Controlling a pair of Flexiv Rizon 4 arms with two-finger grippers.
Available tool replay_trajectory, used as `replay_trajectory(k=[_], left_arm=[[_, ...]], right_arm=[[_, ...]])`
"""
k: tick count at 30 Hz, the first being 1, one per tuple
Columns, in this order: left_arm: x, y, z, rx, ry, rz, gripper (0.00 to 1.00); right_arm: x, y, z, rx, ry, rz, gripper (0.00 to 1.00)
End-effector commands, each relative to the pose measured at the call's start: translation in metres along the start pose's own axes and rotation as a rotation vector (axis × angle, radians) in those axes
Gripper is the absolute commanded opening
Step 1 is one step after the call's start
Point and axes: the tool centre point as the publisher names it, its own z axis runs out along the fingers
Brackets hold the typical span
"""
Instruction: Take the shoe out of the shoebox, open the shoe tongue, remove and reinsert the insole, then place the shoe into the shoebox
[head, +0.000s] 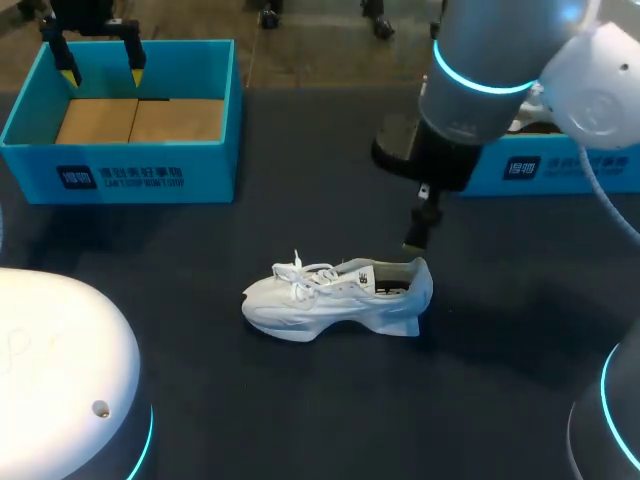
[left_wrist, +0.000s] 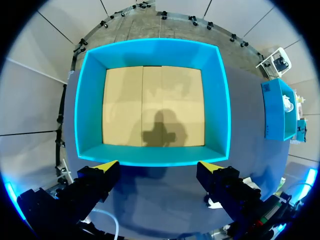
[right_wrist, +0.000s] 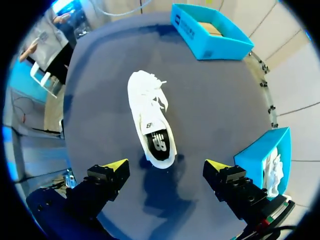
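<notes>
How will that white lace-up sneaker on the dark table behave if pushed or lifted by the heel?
The white lace-up sneaker stands upright on a broad, chunky sole, so it will probably slide rather than tip. Its upper looks soft, so the heel collar may give under a pinch. The loose laces would likely flop and trail.

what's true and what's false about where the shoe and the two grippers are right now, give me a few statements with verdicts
1. The white shoe stands on the table, outside the shoebox. True.
2. The left gripper is shut on the shoe. False: it is open and holds nothing, at the near wall of the shoebox.
3. The right gripper is open, above the shoe's heel. True.
4. A second shoe lies in the shoebox at the left gripper. False: only the box's bare brown bottom shows.
</notes>
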Motion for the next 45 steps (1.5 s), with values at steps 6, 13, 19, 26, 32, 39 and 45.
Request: replay_trajectory(k=[6, 13, 19, 26, 32, 39, 45], left_arm=[[0.000, 0.000, 0.000, 0.000, 0.000, 0.000, 1.00], [0.000, 0.000, 0.000, 0.000, 0.000, 0.000, 1.00], [0.000, 0.000, 0.000, 0.000, 0.000, 0.000, 1.00], [0.000, 0.000, 0.000, 0.000, 0.000, 0.000, 1.00], [0.000, 0.000, 0.000, 0.000, 0.000, 0.000, 1.00], [0.000, 0.000, 0.000, 0.000, 0.000, 0.000, 1.00], [0.000, 0.000, 0.000, 0.000, 0.000, 0.000, 1.00]], right_arm=[[-0.002, -0.033, 0.016, -0.418, 0.045, -0.091, 1.00], [-0.008, -0.049, 0.028, -0.528, 0.070, -0.102, 1.00], [-0.014, -0.063, 0.038, -0.657, 0.046, -0.120, 1.00], [-0.019, -0.081, 0.051, -0.775, 0.041, -0.129, 1.00], [-0.022, -0.093, 0.064, -0.847, 0.074, -0.162, 1.00], [-0.023, -0.111, 0.084, -0.899, 0.093, -0.147, 1.00], [-0.022, -0.119, 0.092, -0.911, 0.074, -0.126, 1.00]])
